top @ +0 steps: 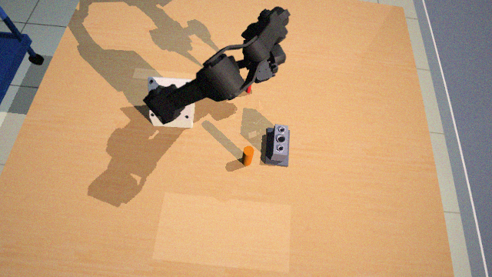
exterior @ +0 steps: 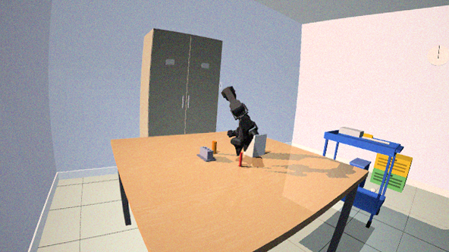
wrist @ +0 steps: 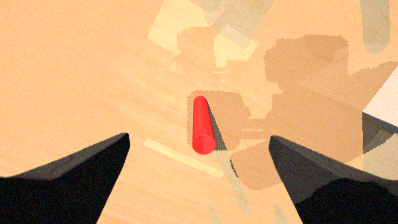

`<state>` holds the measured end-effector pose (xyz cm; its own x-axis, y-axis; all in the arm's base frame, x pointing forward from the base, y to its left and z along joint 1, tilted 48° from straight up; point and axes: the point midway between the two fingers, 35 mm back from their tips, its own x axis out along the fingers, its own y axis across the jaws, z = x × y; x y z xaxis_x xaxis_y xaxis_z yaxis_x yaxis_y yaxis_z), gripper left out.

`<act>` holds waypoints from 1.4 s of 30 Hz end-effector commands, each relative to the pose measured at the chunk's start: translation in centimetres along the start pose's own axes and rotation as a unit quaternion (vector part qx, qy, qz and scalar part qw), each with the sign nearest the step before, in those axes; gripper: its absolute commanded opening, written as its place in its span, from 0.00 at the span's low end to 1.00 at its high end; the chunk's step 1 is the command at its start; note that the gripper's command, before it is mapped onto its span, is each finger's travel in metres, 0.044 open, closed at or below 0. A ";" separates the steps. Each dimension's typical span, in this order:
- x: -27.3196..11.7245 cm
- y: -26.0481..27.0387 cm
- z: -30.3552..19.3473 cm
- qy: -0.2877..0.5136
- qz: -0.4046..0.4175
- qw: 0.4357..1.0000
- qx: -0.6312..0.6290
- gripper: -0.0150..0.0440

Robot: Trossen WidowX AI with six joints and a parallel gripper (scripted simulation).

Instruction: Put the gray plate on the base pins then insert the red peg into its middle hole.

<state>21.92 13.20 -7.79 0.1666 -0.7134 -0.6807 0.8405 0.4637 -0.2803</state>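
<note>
Red peg point(top: 249, 89) point(exterior: 240, 159) point(wrist: 202, 122): stands on end on the table point(top: 357, 185) point(exterior: 194, 203), nearer the top-view picture's upper edge than its lower one; from above, the arm point(top: 223, 77) point(exterior: 243, 127) hides most of it and only a short red piece shows.
Gripper point(top: 265, 73) point(exterior: 242, 152) point(wrist: 200, 140): open, nothing held; the wrist view shows the peg in the space between the two fingers, touching neither. The fingers are cut off by that view's lower corners and are hard to separate from the dark arm in the other two.
Gray plate point(top: 280, 155) point(exterior: 207, 152): on the base point(top: 284, 163) point(exterior: 211, 160), its row of three holes facing up, between the peg and the table's right edge in the top view. The pins are too small to make out, so a full seating cannot be confirmed. Outside the wrist view.
Middle hole: dark, with no red in it.
Orange cylinder point(top: 247, 155) point(exterior: 214, 147): upright, just beside the base, apart from it.
White mount point(top: 188, 124) point(exterior: 260, 143) point(wrist: 387, 102): toward the table's left edge from above, partly covered by the arm; only a corner enters the wrist view.
Table's near corner: cropped out of the exterior view.
</note>
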 end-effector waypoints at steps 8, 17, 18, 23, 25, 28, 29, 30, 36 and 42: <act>2.0 -0.1 0.0 -0.003 -0.002 1.000 -0.004 1.00; 3.3 -0.2 0.1 -0.004 -0.002 1.000 -0.004 1.00; 3.3 -0.2 0.1 -0.004 -0.002 1.000 -0.004 1.00; 3.3 -0.2 0.1 -0.004 -0.002 1.000 -0.004 0.78; 3.3 -0.2 0.1 -0.004 -0.002 1.000 -0.004 0.69; 3.3 -0.2 0.1 -0.004 -0.002 1.000 -0.004 0.56; 3.3 -0.2 0.1 -0.004 -0.002 1.000 -0.004 0.51; 3.3 -0.2 0.1 -0.004 -0.002 1.000 -0.004 0.47; 3.3 -0.2 0.1 -0.004 -0.002 1.000 -0.004 0.30; 3.3 -0.2 0.1 -0.004 -0.002 1.000 -0.004 0.25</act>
<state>22.28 10.70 -9.93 0.1646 -0.7185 -0.6757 0.8399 0.4613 -0.2859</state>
